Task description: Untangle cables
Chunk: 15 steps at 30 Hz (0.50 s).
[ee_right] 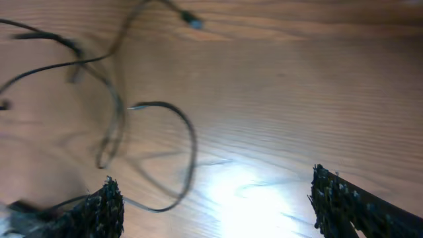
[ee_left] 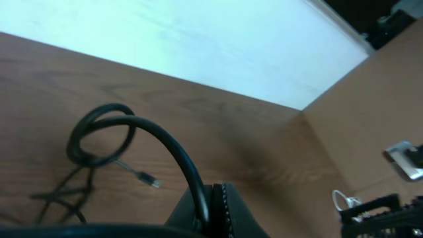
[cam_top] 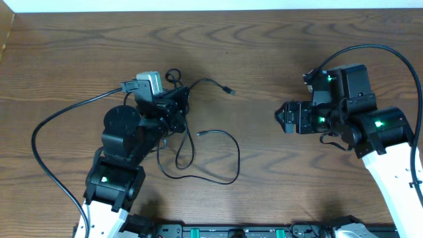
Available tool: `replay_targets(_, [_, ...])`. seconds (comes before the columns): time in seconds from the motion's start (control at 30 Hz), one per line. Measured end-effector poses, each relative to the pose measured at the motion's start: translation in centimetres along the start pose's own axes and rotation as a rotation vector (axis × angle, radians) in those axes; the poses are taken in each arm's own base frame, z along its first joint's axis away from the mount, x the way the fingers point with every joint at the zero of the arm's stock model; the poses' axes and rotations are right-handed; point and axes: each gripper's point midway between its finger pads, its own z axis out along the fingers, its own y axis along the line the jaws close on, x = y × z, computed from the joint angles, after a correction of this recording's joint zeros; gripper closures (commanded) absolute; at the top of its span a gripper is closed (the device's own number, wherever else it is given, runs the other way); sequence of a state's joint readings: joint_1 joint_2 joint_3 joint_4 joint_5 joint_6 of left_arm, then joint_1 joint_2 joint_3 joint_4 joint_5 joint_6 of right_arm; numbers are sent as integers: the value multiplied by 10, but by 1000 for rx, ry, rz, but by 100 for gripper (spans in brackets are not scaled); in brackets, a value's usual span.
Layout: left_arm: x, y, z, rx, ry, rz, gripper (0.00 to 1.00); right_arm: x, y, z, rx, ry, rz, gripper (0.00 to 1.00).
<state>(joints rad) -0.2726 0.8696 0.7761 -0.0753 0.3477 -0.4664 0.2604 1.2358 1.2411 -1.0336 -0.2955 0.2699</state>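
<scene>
The cables (cam_top: pixel 198 155) are thin black cords lying in loose loops on the wooden table, left of centre. One plug end (cam_top: pixel 230 90) points right and another end (cam_top: pixel 201 134) lies inside the loops. My left gripper (cam_top: pixel 177 104) sits over the tangle's upper left part. In the left wrist view it (ee_left: pixel 210 206) is shut on a black cable (ee_left: pixel 178 155) that arcs up from the jaws into a small loop (ee_left: pixel 99 132). My right gripper (cam_top: pixel 283 119) hovers to the right of the cords, apart from them. Its fingers (ee_right: pixel 109 205) stand wide apart, so my right gripper (ee_right: pixel 215 201) is open, with only bare table below.
A thick black camera cord (cam_top: pixel 59 119) curves out to the left of the left arm, and another (cam_top: pixel 370 47) arches over the right arm. A pale wall edge (cam_top: pixel 211 5) borders the table's far side. A black rail (cam_top: pixel 238 231) runs along the front edge.
</scene>
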Motion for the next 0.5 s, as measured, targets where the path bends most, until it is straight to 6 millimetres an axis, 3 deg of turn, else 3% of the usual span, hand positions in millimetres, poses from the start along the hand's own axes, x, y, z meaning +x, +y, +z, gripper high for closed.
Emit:
replay_targets(0.2, [-22,-23,-2,107,-78,-37,92,3,27,4,-161,44,-2,12])
replay_targets(0.33, [-30,-30,-4,143,-107,-85,91,7,40,16,-232,97,-4,12])
replay_targets(0.5, [-37,-38,-6,182,-124,-178,91,7,72,44,-409,167,28,27])
